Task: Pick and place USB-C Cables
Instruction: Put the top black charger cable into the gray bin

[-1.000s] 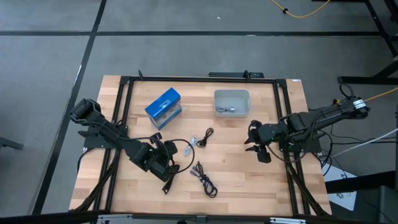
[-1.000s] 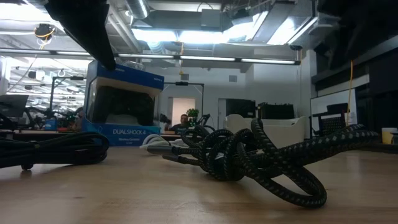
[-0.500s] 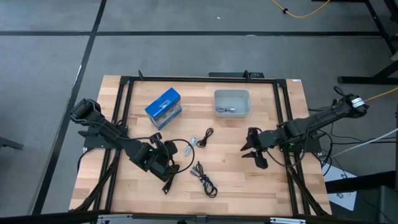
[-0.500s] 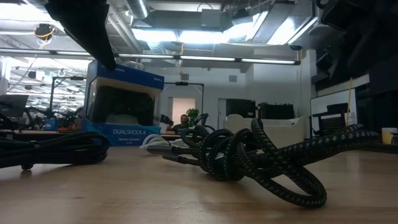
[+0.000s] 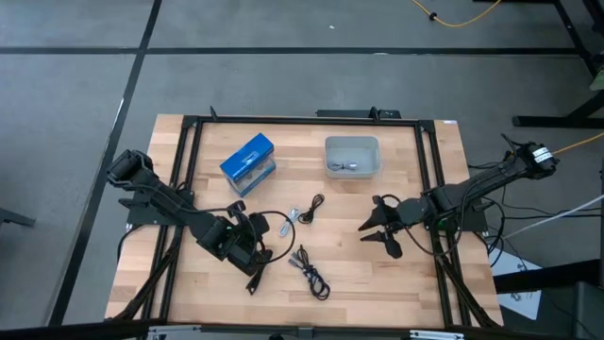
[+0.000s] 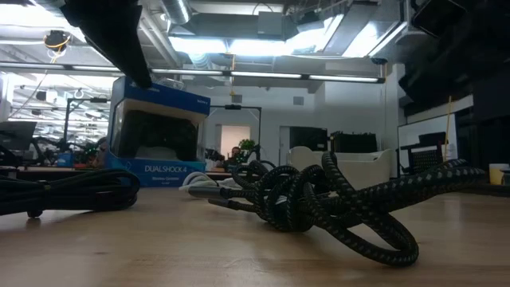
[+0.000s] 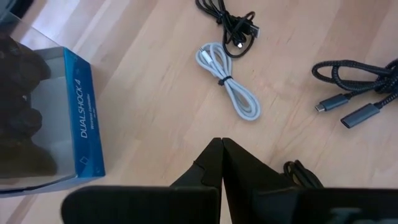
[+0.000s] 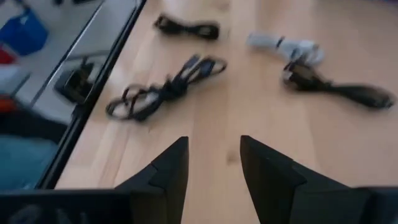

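Several short cables lie mid-table: a white bundle (image 5: 293, 215) (image 7: 230, 84), a thin black one (image 5: 314, 203) (image 7: 233, 22), a braided dark one (image 5: 310, 272) (image 7: 360, 87) (image 6: 319, 203) and a black loop (image 5: 276, 227) (image 8: 186, 28). My left gripper (image 5: 265, 230) (image 7: 222, 144) is shut, just left of the black loop, pointing at the white bundle. My right gripper (image 5: 376, 236) (image 8: 214, 155) is open and hovers right of the cables, facing them. In its wrist view the braided cable (image 8: 161, 90) and white bundle (image 8: 286, 43) lie ahead.
A grey bin (image 5: 352, 156) holding a few cables sits at the far side, right of centre. A blue DualShock box (image 5: 248, 161) (image 7: 43, 118) (image 6: 155, 127) stands far-left of the cables. A black frame (image 5: 283, 120) runs around the table. Bare wood lies between the right gripper and the cables.
My right gripper has moved toward the table's left and slightly toward its near edge, closing on the cables. The left arm and the cables have kept still.
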Motion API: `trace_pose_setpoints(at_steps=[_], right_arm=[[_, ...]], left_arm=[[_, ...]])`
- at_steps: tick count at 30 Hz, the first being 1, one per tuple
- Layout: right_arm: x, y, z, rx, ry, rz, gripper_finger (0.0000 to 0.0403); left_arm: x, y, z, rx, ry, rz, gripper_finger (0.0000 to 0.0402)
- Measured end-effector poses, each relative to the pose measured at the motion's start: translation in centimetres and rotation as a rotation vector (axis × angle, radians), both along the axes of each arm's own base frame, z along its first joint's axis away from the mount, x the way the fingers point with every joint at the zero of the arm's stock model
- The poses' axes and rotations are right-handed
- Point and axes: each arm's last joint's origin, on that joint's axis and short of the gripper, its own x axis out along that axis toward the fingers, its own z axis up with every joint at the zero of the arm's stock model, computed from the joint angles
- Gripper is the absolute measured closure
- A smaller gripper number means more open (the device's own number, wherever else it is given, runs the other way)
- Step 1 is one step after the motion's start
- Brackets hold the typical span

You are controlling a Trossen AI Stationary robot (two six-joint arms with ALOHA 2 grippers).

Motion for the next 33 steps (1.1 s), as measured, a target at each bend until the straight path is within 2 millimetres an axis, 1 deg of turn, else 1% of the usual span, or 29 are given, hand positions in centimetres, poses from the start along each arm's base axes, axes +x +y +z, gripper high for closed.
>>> trace_pose_setpoints(at_steps=[4,7,16,25,29,33], right_arm=[[0.1,-0.3,0.1,-0.049,-0.03,-0.101,0.0254],[0.2,-0.6,0.1,-0.068,-0.037,-0.145,0.0254],[0.6,-1.2,0.4,-0.081,-0.074,-0.168,0.0254],[0.9,-2.0,0.6,-0.191,-0.116,-0.143,0.0254],[1.3,-2.4,0.3,-0.202,-0.104,-0.164,0.0254],[2.3,-2.7,-0.3,-0.216,-0.107,-0.169,0.0254]], left_arm=[[0.0,0.0,0.0,0.013,-0.008,0.004,0.0401],[0.0,0.0,0.0,0.014,-0.008,0.004,0.0401],[0.0,0.0,0.0,0.014,-0.008,0.004,0.0401],[0.0,0.0,0.0,0.014,-0.008,0.004,0.0401],[0.0,0.0,0.0,0.015,-0.008,0.004,0.0401],[0.0,0.1,0.0,0.025,-0.014,0.007,0.0401]])
